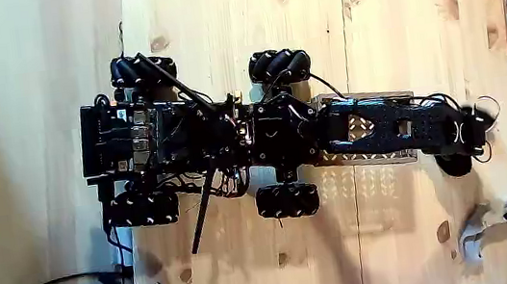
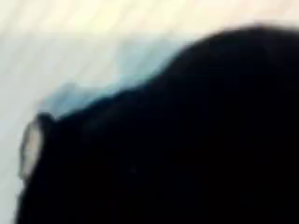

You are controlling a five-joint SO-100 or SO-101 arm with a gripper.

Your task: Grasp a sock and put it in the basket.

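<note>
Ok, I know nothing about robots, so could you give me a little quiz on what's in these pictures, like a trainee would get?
1. True or false: in the fixed view, the arm stretches out above the basket.
2. Where on the table does the white sock lie in the fixed view? A) lower right, B) upper left, C) inside the bin.
3. Fill in: the robot's base stands on ___ wheels.

Key: 1 true; 2 A; 3 four.
</note>
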